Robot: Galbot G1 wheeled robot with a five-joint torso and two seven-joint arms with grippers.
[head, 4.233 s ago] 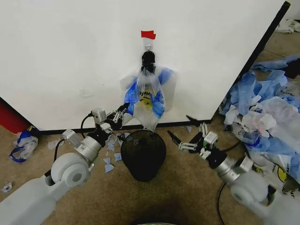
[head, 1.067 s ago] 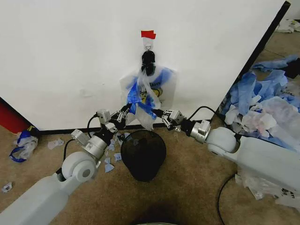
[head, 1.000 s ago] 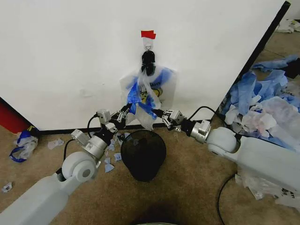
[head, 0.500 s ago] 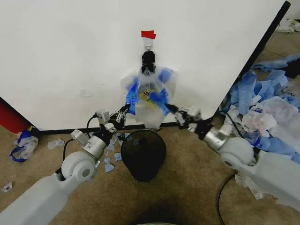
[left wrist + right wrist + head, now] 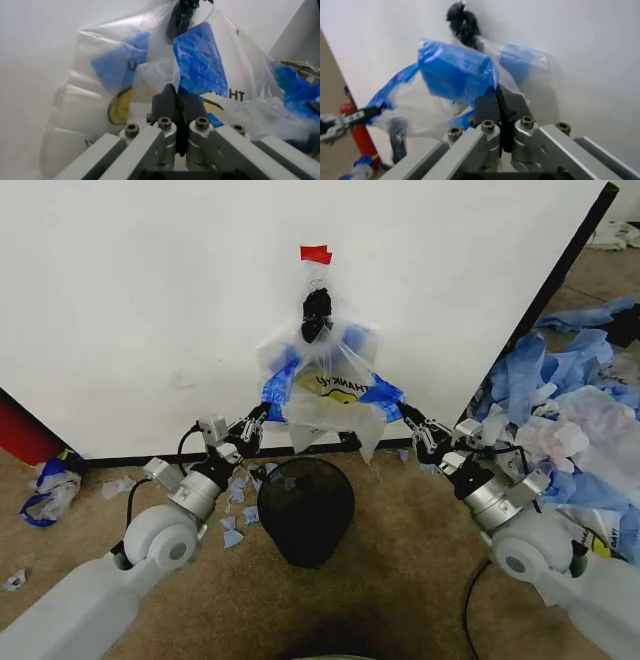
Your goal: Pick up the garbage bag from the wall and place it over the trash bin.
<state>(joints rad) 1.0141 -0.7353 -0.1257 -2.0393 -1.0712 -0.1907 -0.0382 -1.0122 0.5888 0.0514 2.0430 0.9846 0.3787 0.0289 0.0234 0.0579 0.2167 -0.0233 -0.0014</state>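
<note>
White plastic, 1 garbage bag [image 5: 330, 385] hangs from the clip [image 5: 315, 310] on the wall [image 5: 150, 300], stretched between 2 grippers: left gripper [image 5: 262, 412] and right gripper [image 5: 404, 413] each pinch 1 blue handle. Below stands 1 trash bin [image 5: 305, 510].

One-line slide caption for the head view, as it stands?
Left gripper and right gripper, each shut on a blue handle, spread the clip-hung garbage bag above the trash bin.

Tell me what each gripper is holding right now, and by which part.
Both hold the garbage bag by its blue handles: left gripper on one, right gripper on the other.
</note>
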